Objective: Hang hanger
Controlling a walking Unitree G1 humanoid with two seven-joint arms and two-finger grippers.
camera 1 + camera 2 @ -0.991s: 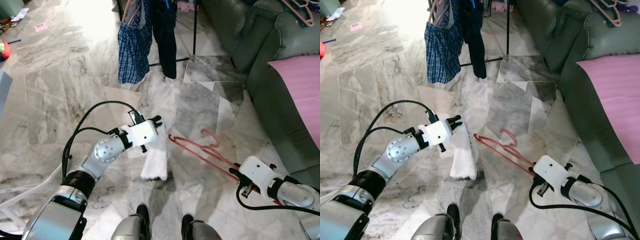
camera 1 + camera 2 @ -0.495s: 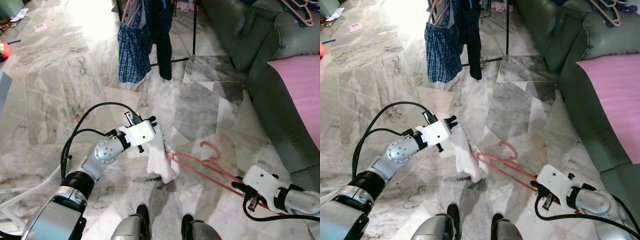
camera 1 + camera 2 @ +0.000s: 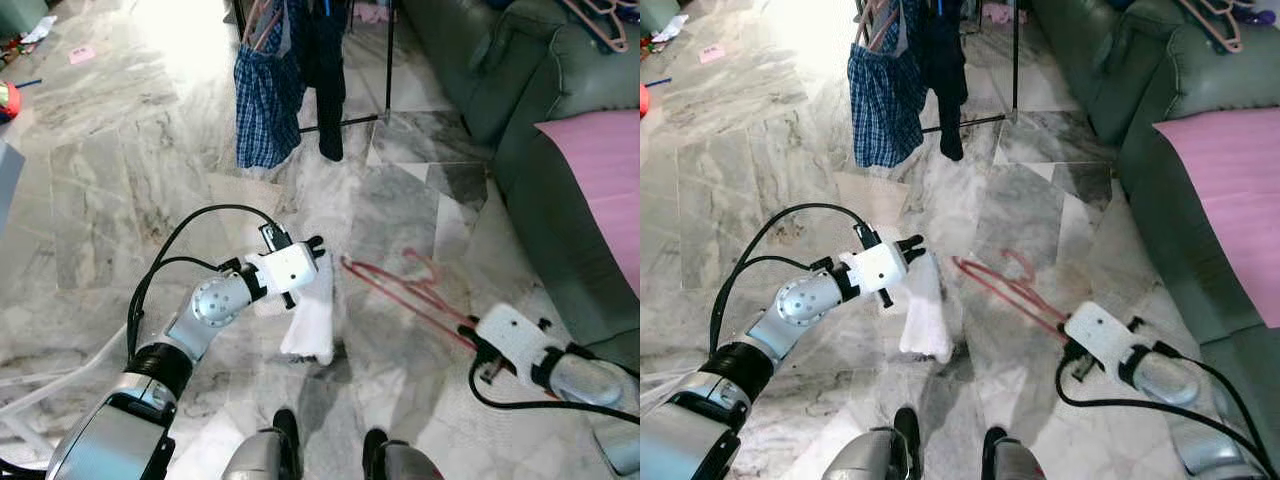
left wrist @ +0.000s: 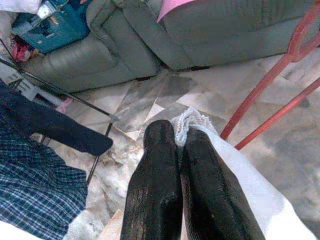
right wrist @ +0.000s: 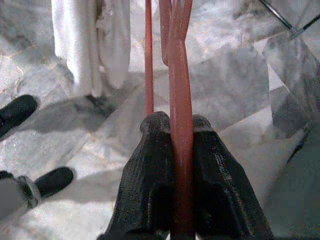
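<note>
A red hanger is held out level above the marble floor, its tip pointing toward a hanging white cloth. My right gripper is shut on the hanger's end; in the right wrist view the fingers clamp the red bar. My left gripper is shut on the white cloth's top edge, and the cloth dangles below it. The hanger's tip stands just apart from the cloth.
A dark clothes rack stands ahead with a blue plaid garment and a dark garment hanging on it. A grey-green sofa with a pink cover lines the right. My feet are below.
The hanger's tip has drawn back out of the white cloth, to the right. The cloth hangs straight again under the left gripper, which stayed at about the same height.
</note>
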